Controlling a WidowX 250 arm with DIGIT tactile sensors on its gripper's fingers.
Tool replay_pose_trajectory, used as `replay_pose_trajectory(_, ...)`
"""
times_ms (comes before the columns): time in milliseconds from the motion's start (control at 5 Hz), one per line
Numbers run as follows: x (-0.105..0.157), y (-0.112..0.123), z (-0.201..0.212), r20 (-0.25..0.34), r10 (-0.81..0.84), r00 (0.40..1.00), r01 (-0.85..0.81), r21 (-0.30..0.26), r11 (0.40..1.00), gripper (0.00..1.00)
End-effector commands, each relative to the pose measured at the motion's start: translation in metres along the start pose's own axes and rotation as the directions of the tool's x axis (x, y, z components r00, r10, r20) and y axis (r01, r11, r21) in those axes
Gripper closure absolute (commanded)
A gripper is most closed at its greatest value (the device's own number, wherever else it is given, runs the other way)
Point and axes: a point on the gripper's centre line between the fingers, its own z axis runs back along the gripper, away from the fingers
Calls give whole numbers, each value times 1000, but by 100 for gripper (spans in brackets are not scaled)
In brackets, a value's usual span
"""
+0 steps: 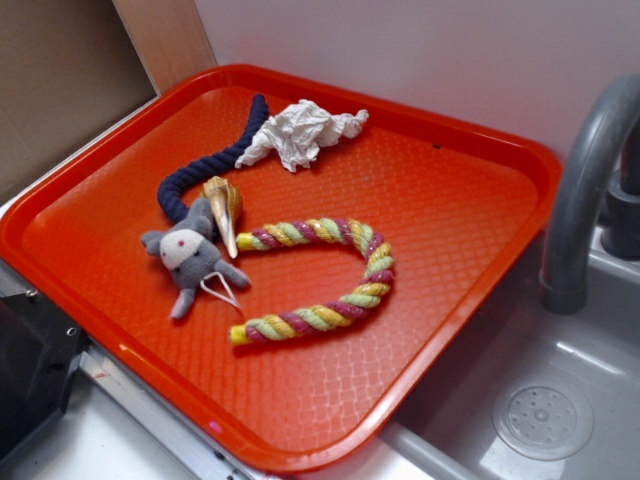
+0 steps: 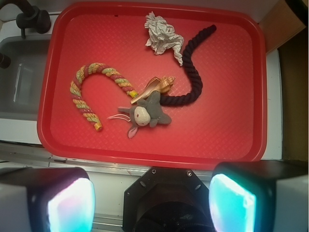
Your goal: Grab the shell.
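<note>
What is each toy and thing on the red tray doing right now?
Shell: lying on its side, point toward the colourful rope, ungrabbed.
Plush mouse: lying flat beside the shell.
Colourful rope: bent into a U.
Dark blue rope: curved, lying flat.
White paper: crumpled.
Gripper: open, back from the tray.

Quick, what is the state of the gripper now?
Gripper: open, holding nothing, above the tray's near edge, away from the shell.
</note>
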Motion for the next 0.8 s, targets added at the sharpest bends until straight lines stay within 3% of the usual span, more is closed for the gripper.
replay_pose_trajectory(0,0,0,0,0,0,1000,0,0,1000,0)
replay_pose_trajectory(400,41,-10,-31,75,392,917,-392,-24,920,0)
replay_pose_trajectory(600,57,-9,-57,121,489,864,-493,7,870,0)
